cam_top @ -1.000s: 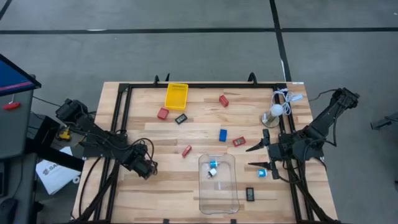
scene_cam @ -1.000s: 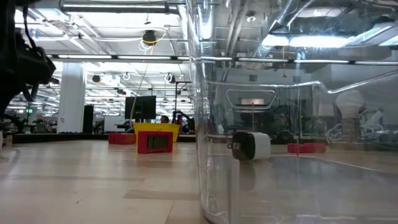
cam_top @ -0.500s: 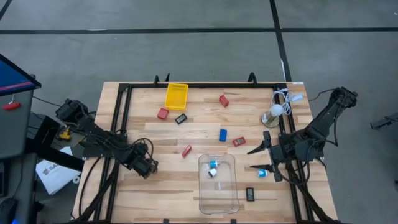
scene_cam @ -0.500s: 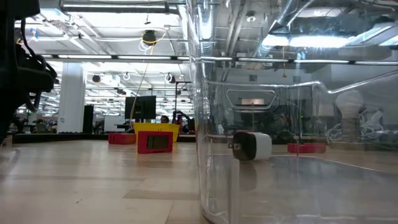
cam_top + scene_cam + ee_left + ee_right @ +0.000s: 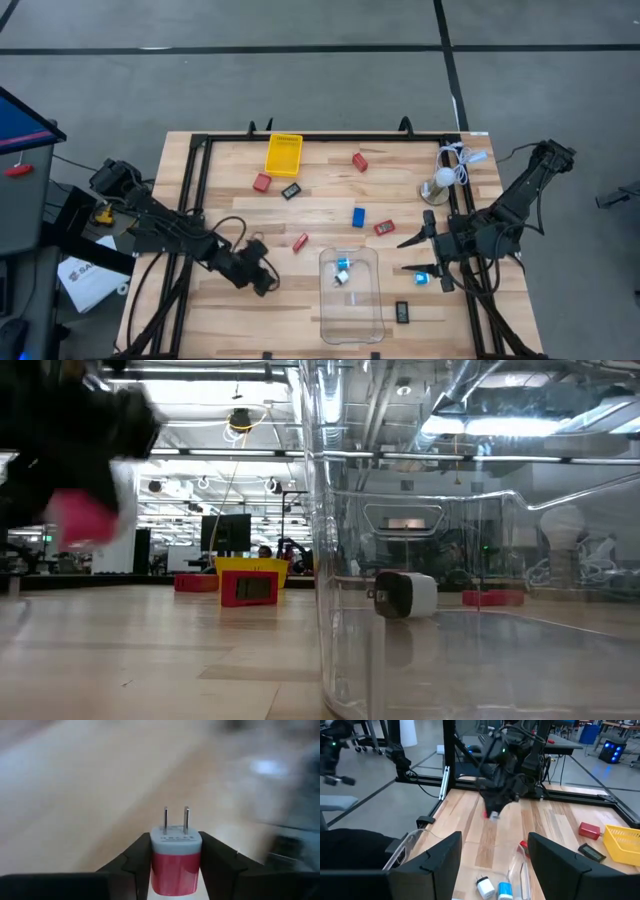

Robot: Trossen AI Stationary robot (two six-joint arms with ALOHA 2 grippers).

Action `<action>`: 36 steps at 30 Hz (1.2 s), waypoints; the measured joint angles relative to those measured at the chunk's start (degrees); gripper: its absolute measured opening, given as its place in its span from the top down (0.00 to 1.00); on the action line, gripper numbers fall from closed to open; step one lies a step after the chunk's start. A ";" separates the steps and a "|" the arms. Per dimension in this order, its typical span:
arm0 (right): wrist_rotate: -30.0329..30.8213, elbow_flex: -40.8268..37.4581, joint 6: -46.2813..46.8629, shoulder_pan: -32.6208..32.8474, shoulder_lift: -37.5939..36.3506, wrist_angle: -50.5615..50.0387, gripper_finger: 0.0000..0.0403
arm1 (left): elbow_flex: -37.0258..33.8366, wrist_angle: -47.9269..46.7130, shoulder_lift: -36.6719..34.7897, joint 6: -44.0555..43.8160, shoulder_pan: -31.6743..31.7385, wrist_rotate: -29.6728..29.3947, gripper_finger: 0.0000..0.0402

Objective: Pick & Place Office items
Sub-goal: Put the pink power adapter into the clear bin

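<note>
Your left pincer [image 5: 175,865] is clamped on a red plug charger [image 5: 175,856], prongs outward; the wrist cam shows that best. Overhead, it's above the desk [image 5: 240,210], left of the clear bin [image 5: 351,318]. Right pincer [image 5: 412,252] waits, fingers apart.

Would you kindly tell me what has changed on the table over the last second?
The left gripper has swung toward the clear bin, its fingers closed on a red plug adapter. The right gripper has kept still, open, near the bin's other side. The loose items and the yellow tray have not moved.
</note>
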 joint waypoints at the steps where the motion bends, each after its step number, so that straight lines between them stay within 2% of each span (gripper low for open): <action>1: -0.01 0.00 -0.14 0.00 0.00 0.43 0.45 | 0.00 4.56 0.00 3.50 0.38 0.00 0.69; 4: -0.01 0.00 -0.92 0.00 0.00 1.46 0.45 | 0.12 16.32 0.07 14.89 1.75 0.18 0.69; 6: -0.01 0.00 -1.34 -0.02 0.00 2.15 0.45 | 1.95 18.98 1.05 21.25 3.22 1.30 0.69; 14: -0.03 0.00 -1.62 -0.93 0.00 2.70 0.45 | 15.90 18.02 8.54 46.71 9.54 8.57 0.69; 20: -0.03 0.00 -1.65 -1.29 -0.01 2.56 0.45 | 25.53 6.70 11.81 62.38 11.44 8.77 0.69; 27: -0.03 0.02 -1.05 -1.25 0.00 1.94 0.45 | 33.78 -8.01 12.33 68.36 11.78 5.14 0.69; 32: -0.03 0.00 -1.03 -1.25 0.00 1.99 0.45 | 37.69 -14.56 12.22 68.96 12.19 5.78 0.69; 36: -0.03 0.01 -1.01 -1.25 0.00 2.07 0.45 | 39.76 -16.25 12.71 70.06 12.74 7.53 0.69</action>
